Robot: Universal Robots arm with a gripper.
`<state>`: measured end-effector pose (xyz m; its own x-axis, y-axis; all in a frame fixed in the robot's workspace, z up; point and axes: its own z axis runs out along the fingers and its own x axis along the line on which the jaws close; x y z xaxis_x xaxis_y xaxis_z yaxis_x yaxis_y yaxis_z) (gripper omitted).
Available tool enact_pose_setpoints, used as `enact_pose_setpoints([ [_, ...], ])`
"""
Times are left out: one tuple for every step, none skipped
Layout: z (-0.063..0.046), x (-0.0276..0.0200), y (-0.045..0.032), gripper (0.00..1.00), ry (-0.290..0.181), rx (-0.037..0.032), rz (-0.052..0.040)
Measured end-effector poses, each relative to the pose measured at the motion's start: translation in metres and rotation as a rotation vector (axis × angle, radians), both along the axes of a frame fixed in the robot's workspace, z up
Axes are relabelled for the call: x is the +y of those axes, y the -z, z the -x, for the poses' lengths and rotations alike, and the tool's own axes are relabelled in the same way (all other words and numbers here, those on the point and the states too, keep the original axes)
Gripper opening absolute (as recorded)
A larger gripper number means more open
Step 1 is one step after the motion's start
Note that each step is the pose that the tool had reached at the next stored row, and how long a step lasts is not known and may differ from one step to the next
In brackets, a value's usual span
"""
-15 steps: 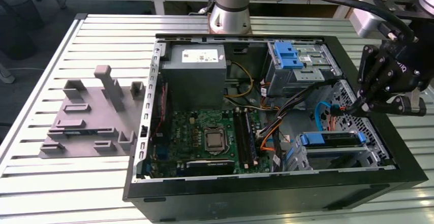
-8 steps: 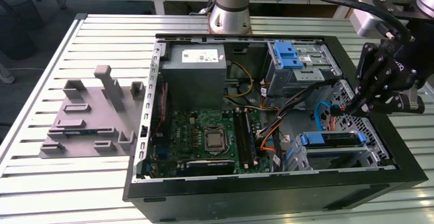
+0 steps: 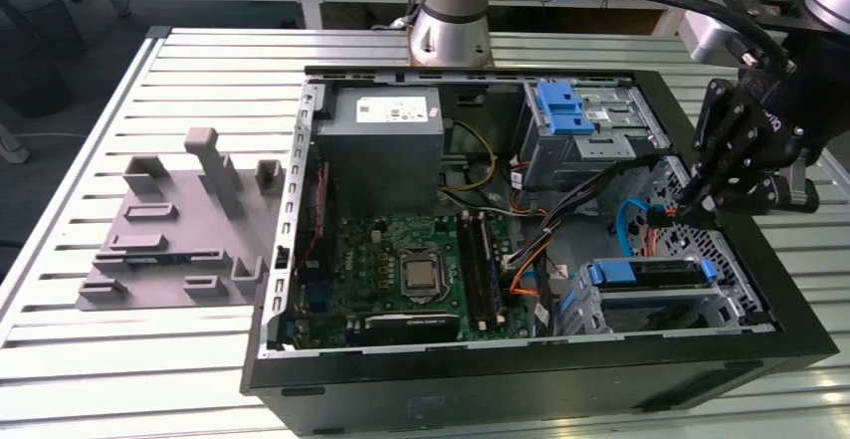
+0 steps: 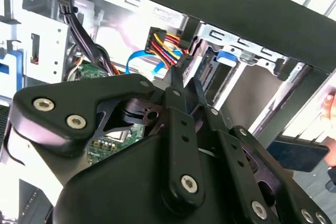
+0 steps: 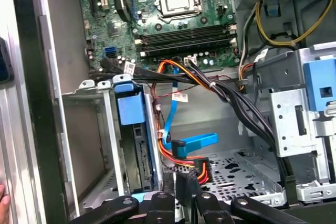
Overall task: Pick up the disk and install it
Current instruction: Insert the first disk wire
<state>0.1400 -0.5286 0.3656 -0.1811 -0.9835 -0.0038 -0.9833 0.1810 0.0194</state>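
The jaws stand drawn close together, with only a narrow slit between them, and a cable end is held in them; the gripper (image 4: 184, 74) hangs over the open computer case (image 3: 531, 364), near the case wall on the exterior view's right.

Just beyond the gripper (image 5: 184, 181) in the first wrist view lies a tangle of orange and blue cables (image 5: 191, 148) over the perforated case floor; beside them stands the drive cage (image 5: 107, 129), and the disk (image 5: 130, 109) sits inside it, upright on edge, its blue carrier front showing at the cage mouth.

In the exterior view the gripper (image 3: 691, 210) is above and near the same cage, and the disk (image 3: 647, 273) lies in the cage's upper slot at the case's near corner on the exterior view's right; I judge that the disk is placed in its bay and the picking-up is done; whether it is pushed fully home or cabled cannot be told.

Farther out are the motherboard (image 3: 412, 265), the grey metal box (image 3: 385, 150) and the blue latch (image 3: 564, 110); a grey fixture (image 3: 173, 230) rests on the surface (image 3: 119, 359), well apart from the case.
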Motion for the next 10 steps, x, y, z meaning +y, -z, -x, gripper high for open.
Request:
enact_pose_setpoints([
  [-0.0001, 0.0013, 0.0003, 0.24, 0.004, 0.0, 0.0],
  [-0.0001, 0.0025, 0.0008, 0.24, 0.008, 0.0, -0.0001],
  [-0.0001, 0.0037, 0.0011, 0.24, 0.011, 0.0, -0.0001],
  [-0.0002, 0.0048, 0.0015, 0.24, 0.015, 0.0, 0.0],
  [-0.0002, 0.0055, 0.002, 0.24, 0.018, 0.0, -0.0002],
  [-0.0002, 0.0058, 0.0025, 0.24, 0.021, 0.0, -0.0002],
  [-0.0002, 0.006, 0.003, 0.24, 0.025, 0.0, 0.0006],
  [-0.0003, 0.0062, 0.0034, 0.24, 0.029, 0.0, 0.0023],
  [-0.0003, 0.0065, 0.0038, 0.24, 0.032, 0.0, 0.0032],
  [-0.0004, 0.007, 0.0042, 0.24, 0.034, -0.0001, 0.0037],
])
